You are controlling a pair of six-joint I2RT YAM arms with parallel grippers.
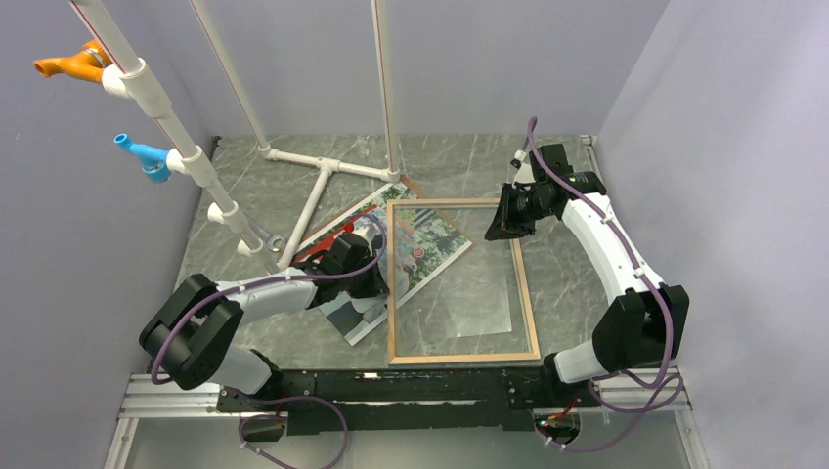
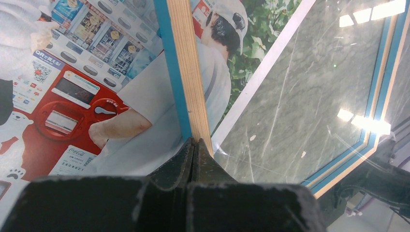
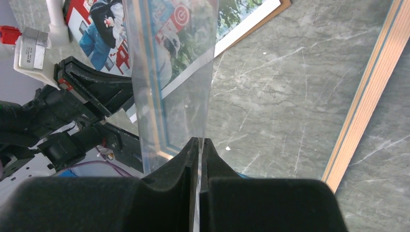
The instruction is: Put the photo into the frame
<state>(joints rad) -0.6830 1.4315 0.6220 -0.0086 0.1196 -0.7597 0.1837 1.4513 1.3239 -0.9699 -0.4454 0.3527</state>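
Left fingers (image 2: 179, 159) are closed and empty, tips at the frame (image 2: 186, 72) rail, above the photo (image 2: 72, 87). Right fingers (image 3: 186, 162) pinch the pane (image 3: 169, 72) by its edge. The frame lies on the table (image 1: 567, 293), overlapping the photo. A pipe stand (image 1: 323, 186) is just behind.

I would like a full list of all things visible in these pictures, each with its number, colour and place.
photo: 1, colour print, lying tilted left of centre, partly under the frame
frame: 1, light wood with blue, flat at the table's centre
clear pane: 1, transparent, over the frame's opening
backing board: 1, brown, under the photo, only its edges showing
pipe stand: 1, white, rear left
plastic pieces: 2, one orange, one blue, on the pipe, upper left
table: 1, grey marble
left gripper: 1, black, shut, tips at the frame's left rail
right gripper: 1, black, shut on the clear pane
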